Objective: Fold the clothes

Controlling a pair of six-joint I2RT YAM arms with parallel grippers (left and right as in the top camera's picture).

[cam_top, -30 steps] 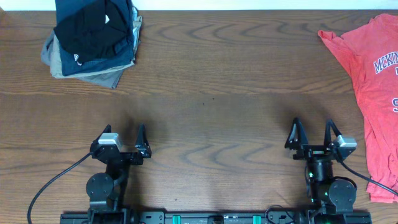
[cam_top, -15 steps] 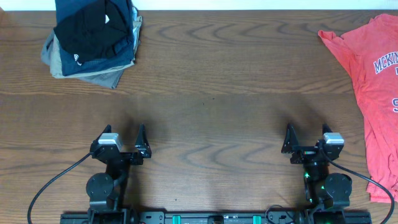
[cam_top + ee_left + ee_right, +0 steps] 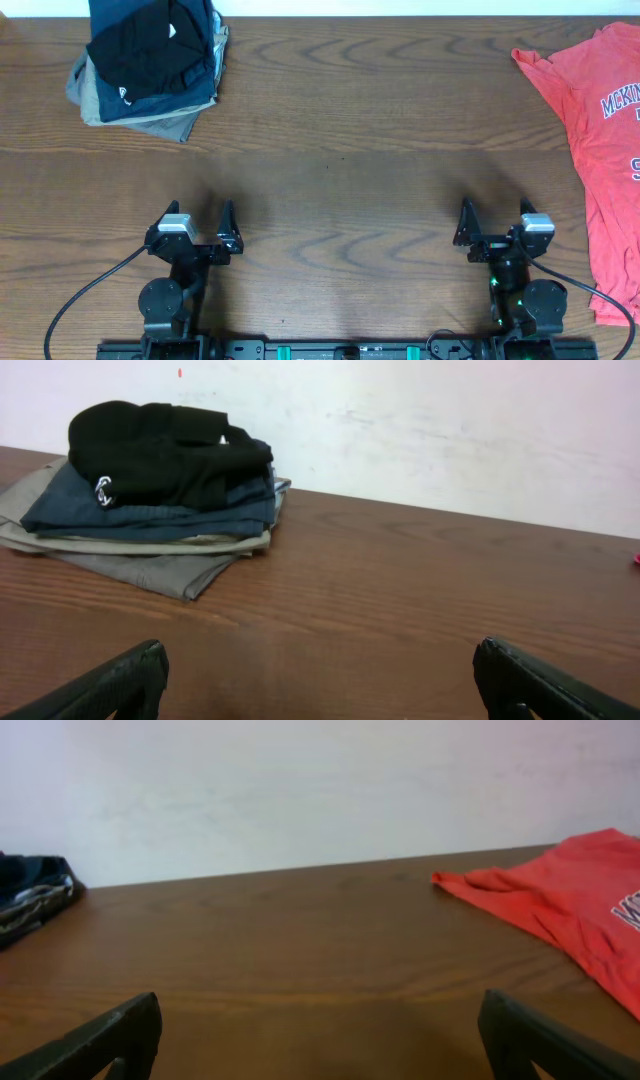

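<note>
Right, my left gripper (image 3: pixel 199 212) and right gripper (image 3: pixel 495 215) sit at the table's (image 3: pixel 340 150) near edge, fingers spread wide, holding nothing. Far-left corner: a folded pile (image 3: pixel 140 105) with a black garment (image 3: pixel 150 50) on top. The red shirt (image 3: pixel 600 150) lies flat at the right edge, just to the right of the right gripper.

The table (image 3: pixel 340 120) is lit evenly and pretty brightly, no harsh glare. Only faint soft shadows are cast on the wood ahead of the left gripper (image 3: pixel 199 210) and right gripper (image 3: pixel 496 208). Overhead is sharp; the wrist views are softer, with the wall (image 3: pixel 450 430) a bit washed out.
</note>
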